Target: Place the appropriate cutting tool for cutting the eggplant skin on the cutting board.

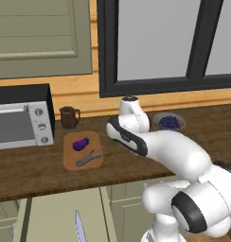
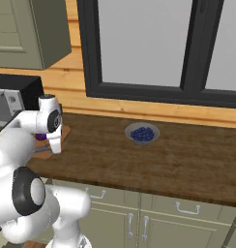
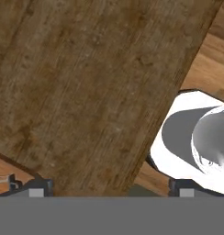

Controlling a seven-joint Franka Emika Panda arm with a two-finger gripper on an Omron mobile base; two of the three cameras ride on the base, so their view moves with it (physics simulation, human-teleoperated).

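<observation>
The peeler [image 1: 88, 158] already lies on the cutting board [image 1: 70, 162], near-right of the eggplant [image 1: 80, 144], and both rest flat on the light wood at the left end of the tabletop [image 1: 37, 170]. From these pictures the placing looks done, so the step in hand is, in my judgement, to clear the arm without disturbing anything.

In the hand view the 2 finger tips [image 3: 38, 186] stand far apart at the bottom corners, with bare wood grain between them and nothing held: the gripper [image 3: 111, 192] is wide and empty. In the right base view the hand [image 2: 50, 127] hangs over the board's right end.

To do this well:
- Lift straight up first, and swing only once you are well above the board. A sideways sweep at this height could nudge the peeler or roll the eggplant.
- Keep the gripper wide as you rise. There is nothing to hold.
- Mind the brown mug [image 1: 69, 117] at the far side of the board and the toaster oven [image 1: 22, 122] to its left. Retreat rightward, and stop short of the bowl of blueberries [image 1: 168, 122].
- Leave the knife [image 1: 79, 227] in the open drawer below; it is not the tool wanted.
</observation>
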